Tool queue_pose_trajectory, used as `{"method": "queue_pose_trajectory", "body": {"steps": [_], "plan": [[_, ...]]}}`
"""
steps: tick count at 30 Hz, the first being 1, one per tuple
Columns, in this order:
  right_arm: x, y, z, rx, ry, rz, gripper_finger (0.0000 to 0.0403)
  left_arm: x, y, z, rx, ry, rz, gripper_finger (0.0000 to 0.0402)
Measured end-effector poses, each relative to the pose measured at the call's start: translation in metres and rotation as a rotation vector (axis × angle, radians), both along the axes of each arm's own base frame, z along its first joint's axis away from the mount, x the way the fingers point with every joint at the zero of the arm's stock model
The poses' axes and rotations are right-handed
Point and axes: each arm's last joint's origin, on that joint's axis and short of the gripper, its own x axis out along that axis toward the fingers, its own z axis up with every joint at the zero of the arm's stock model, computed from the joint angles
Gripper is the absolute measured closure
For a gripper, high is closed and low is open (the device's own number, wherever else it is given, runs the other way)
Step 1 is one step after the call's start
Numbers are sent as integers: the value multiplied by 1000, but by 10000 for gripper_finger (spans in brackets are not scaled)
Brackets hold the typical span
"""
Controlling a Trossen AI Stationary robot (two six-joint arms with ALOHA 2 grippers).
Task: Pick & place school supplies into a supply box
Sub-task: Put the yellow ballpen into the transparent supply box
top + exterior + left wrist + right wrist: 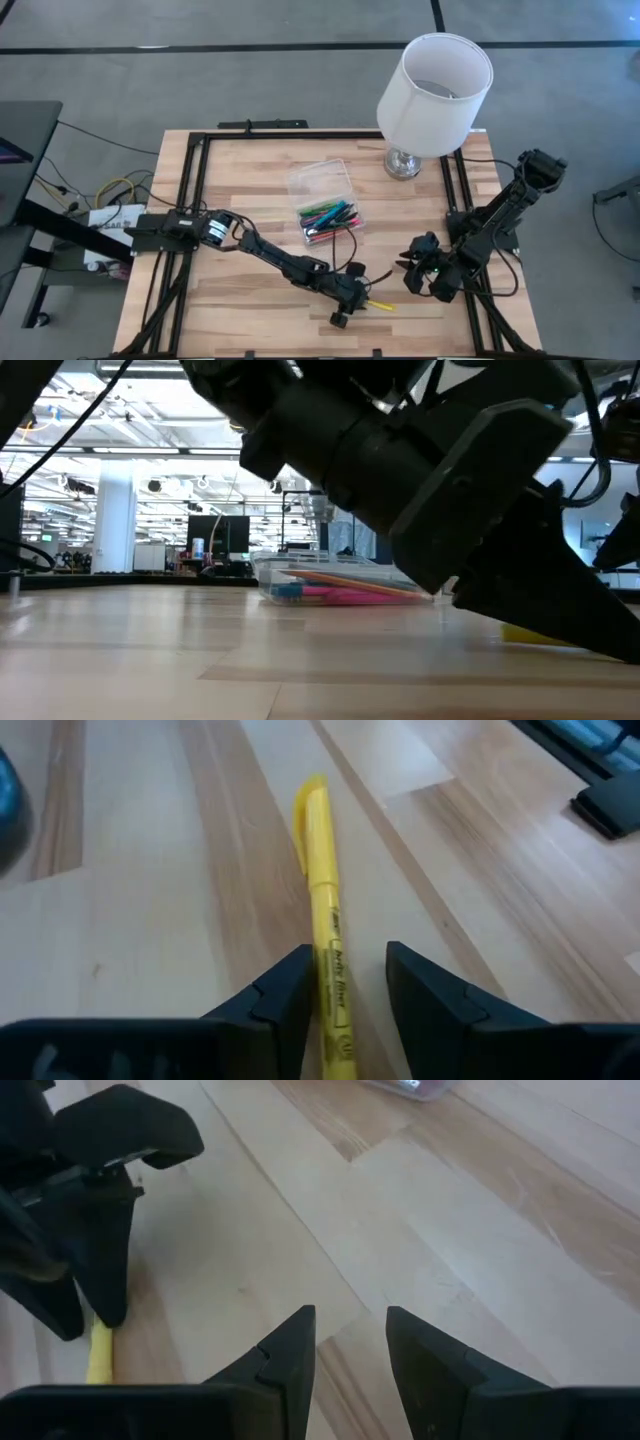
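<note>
left wrist view is showing my left gripper (345, 995) straddling the yellow highlighter (325, 920) on the table's near side, jaws spread, aligning for a pinch toward the supply box (322, 200).

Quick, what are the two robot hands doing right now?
Left gripper: open, fingers either side of the yellow pen on the table, not squeezing it yet.
Right gripper: open, holding nothing.

Yellow pen (326, 935), black pincer (345, 995), white lampshade (436, 80), light wood table (250, 300).
</note>
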Motion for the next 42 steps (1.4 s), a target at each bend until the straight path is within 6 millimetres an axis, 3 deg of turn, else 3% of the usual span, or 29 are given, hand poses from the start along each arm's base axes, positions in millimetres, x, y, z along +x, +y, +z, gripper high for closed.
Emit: {"method": "queue_pose_trajectory", "body": {"steps": [10,17,21,33,42], "plan": [[0,0,0,13,-2,-14,286,0,-4,6,2,134,72,383],[0,0,0,16,-3,-17,286,-1,-3,9,-21,221,183,371],[0,0,0,21,-6,-17,286,-5,-1,16,-16,248,206,384],[2,1,1,32,-26,-22,286,-37,17,39,121,487,449,384],[3,2,2,32,-47,-28,286,-50,23,53,173,557,486,390]]}}
